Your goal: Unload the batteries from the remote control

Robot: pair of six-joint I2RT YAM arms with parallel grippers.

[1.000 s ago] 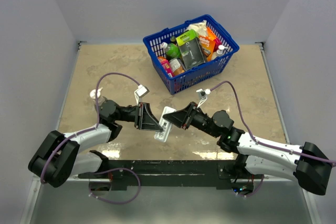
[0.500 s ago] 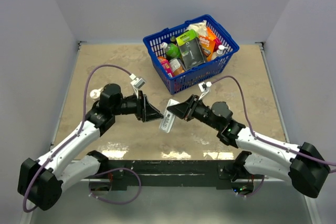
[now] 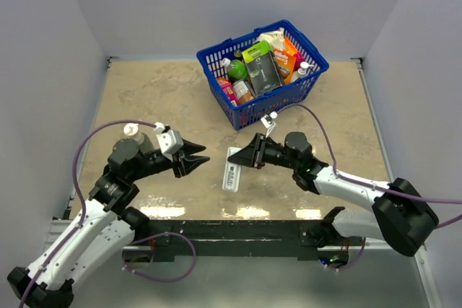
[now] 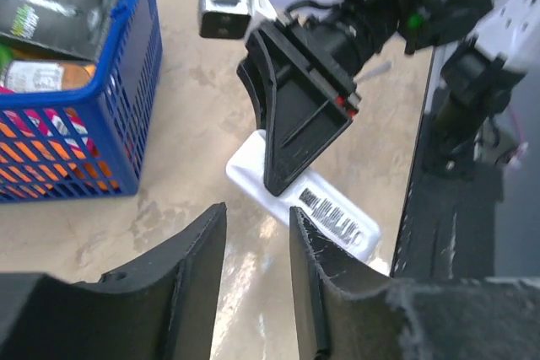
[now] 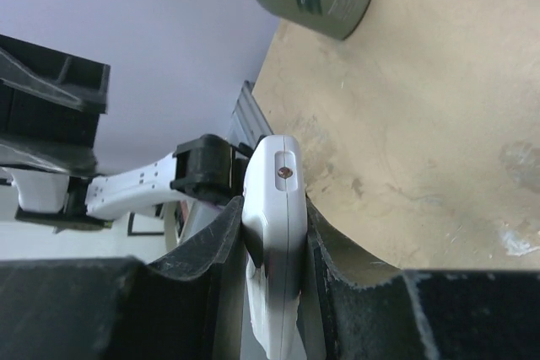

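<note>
The remote control (image 3: pixel 231 173) is a small, slim white bar in the middle of the table's near half. It points lengthways away from the arms, its far end leaning slightly right. The right gripper (image 3: pixel 245 158) pinches that far end between its two black fingers; the near end juts out free. It is held well above the tabletop, not touching it.

From the left wrist, the remote control (image 4: pixel 333 217) shows a barcode label on its upper face. From the right wrist, it (image 5: pixel 274 200) appears end-on, with rounded corners and a small dark red dot. Whether batteries sit inside cannot be told.
</note>
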